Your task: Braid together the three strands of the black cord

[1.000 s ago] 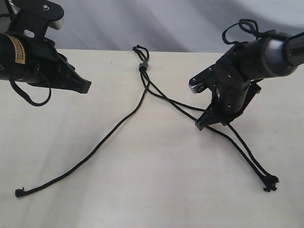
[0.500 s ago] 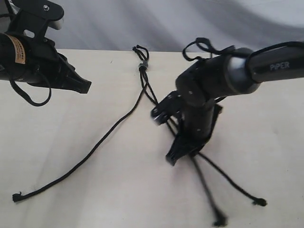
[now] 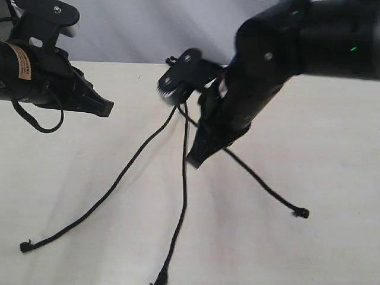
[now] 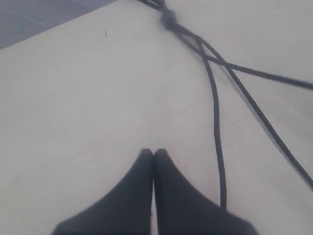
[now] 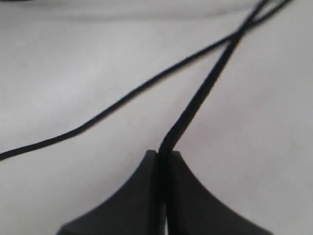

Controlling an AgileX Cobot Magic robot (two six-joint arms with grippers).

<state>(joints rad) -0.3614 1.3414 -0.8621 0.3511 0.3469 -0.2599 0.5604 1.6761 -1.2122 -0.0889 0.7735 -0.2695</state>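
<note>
The black cord's knot (image 4: pixel 168 19) lies at the table's far middle; in the exterior view my right arm mostly covers it. Three strands fan out toward the front. The left strand (image 3: pixel 113 190) ends in a frayed tip (image 3: pixel 25 245) at the front left. The middle strand (image 3: pixel 184 196) runs straight to the front edge, with my right gripper (image 3: pixel 195 160) shut on it; the right wrist view shows this strand (image 5: pixel 205 90) pinched between the jaws. The right strand (image 3: pixel 267 187) ends at a tip (image 3: pixel 303 212). My left gripper (image 3: pixel 107 108) hovers shut and empty at the far left.
The pale table (image 3: pixel 309 255) carries only the cord. A grey backdrop (image 3: pixel 136 29) rises behind its far edge. A loop of arm cable (image 3: pixel 35 126) hangs under the left arm. My right arm's bulk (image 3: pixel 279 65) reaches across the middle, over the cord's upper part.
My right gripper has swung from right to the centre, dragging the strand it holds; that strand's tip moved from the front right to the front middle. The left arm stayed still.
</note>
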